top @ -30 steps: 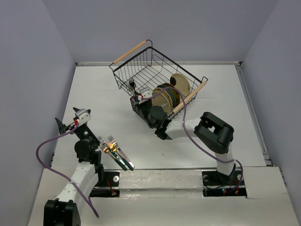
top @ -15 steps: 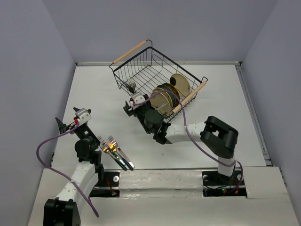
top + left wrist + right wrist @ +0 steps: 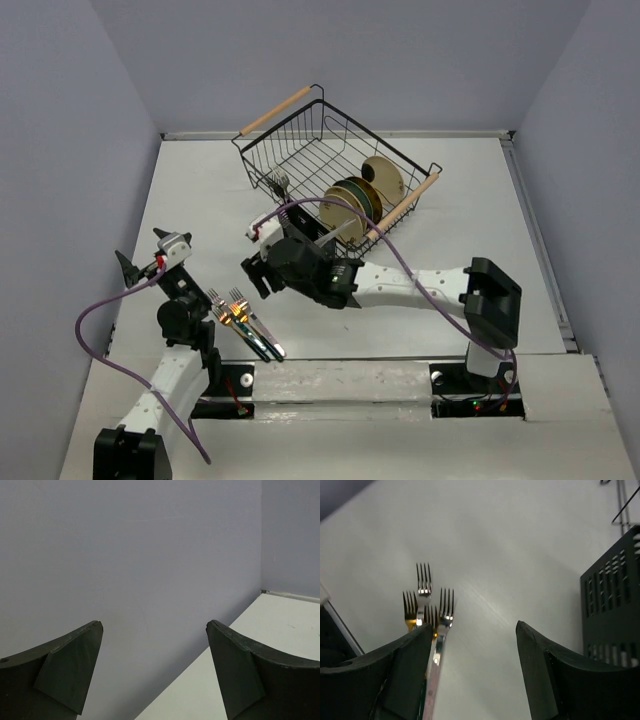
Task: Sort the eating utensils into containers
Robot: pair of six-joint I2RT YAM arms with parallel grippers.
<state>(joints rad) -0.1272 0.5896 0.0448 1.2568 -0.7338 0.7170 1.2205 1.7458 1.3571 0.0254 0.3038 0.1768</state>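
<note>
A heap of forks [image 3: 243,322], gold and silver heads among them and one teal handle showing, lies on the white table [image 3: 200,200] close to its near edge, just right of the left arm. From the right wrist camera the same forks [image 3: 427,605] show as a tight fan of tines pointing away from the lens, lying on the table beyond the fingers.

The left gripper [image 3: 140,250] is raised over the table's left side and aimed at the lavender wall [image 3: 130,545]. Its jaws are spread wide and hold nothing, as the left gripper's [image 3: 154,630] own camera shows.

The right arm stretches from its base across the middle of the table, a purple cable [image 3: 400,255] looping over it. The right gripper [image 3: 252,262] hangs between the heap and the basket, its jaws also wide apart and empty, as its own view confirms [image 3: 474,630].

A black slotted caddy [image 3: 612,595] stands at the right edge of the wrist view. From above, the arm hides most of it.

Beyond the wrist, upright fork heads [image 3: 278,183] rise at the left wall of a black wire basket [image 3: 276,111] with wooden handles. What they stand in cannot be told. Gold and dark plates [image 3: 350,205] stand on edge inside the basket's right half.
</note>
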